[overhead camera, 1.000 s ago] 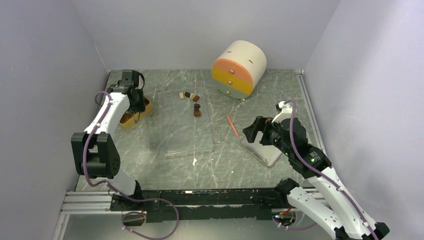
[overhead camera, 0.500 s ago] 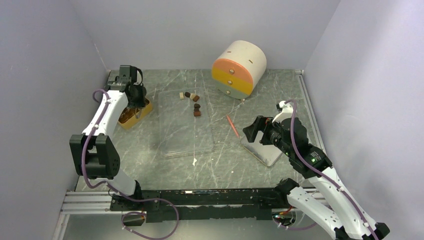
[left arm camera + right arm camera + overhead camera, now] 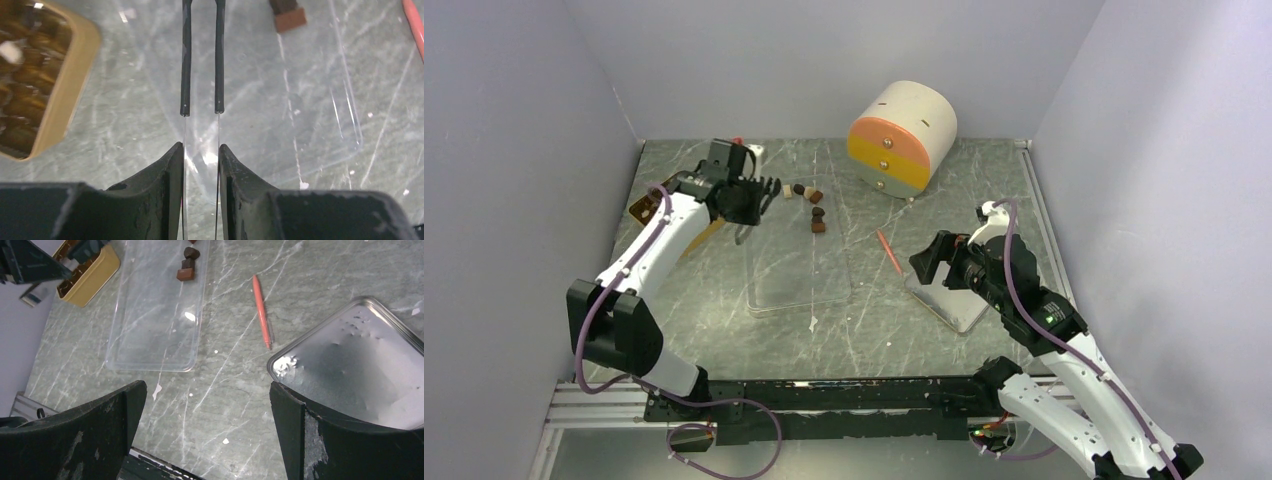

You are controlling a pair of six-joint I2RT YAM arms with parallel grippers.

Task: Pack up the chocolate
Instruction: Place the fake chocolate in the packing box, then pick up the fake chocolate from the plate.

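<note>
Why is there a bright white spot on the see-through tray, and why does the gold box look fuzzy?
Right wrist view: the spot is light glaring off the clear tray, and the silver tray shines at its left corner. Left wrist view: the gold box sits at the edge, blurred and out of focus, while the left claw looks sharper.

You are working in a robotics lab test cell, not a home or a shop. Your left arm [image 3: 649, 250] and right arm [image 3: 1044, 320] are bolted to a black base plate [image 3: 844, 395] on aluminium rails [image 3: 594, 405] at the near edge of a grey marble-patterned tabletop [image 3: 874, 330]. Plain pale walls [image 3: 514, 150] box it in on 3 sides. Purple cables [image 3: 776, 437] run exposed along the arms and the base.
</note>
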